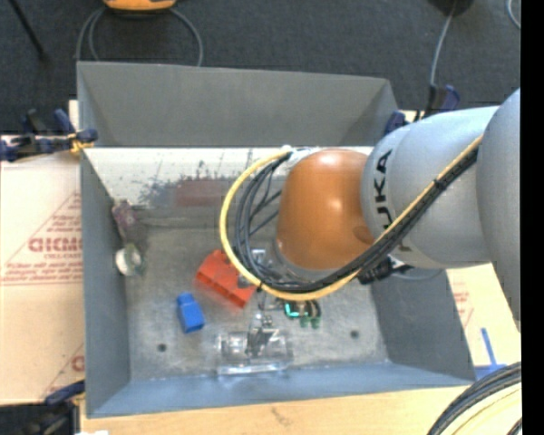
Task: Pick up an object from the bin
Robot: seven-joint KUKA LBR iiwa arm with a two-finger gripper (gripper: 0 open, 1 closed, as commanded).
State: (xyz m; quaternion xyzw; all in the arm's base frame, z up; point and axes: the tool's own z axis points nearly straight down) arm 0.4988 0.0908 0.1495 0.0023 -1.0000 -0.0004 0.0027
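My gripper [265, 324] hangs under the orange wrist cover, near the bin's front wall. Right below it lies a clear plastic piece [250, 359], flat against the front wall. Whether the gripper touches that piece I cannot tell. An orange block [219, 277] lies just up and left of the gripper, its right end hidden behind the cables. A small blue block [190, 314] rests on the floor further left.
A small pale roll [129, 260] and a dull purple thing [122, 216] sit by the left wall. The arm and its cable loop cover the bin's middle and right. Bare floor lies between the blue block and the left wall.
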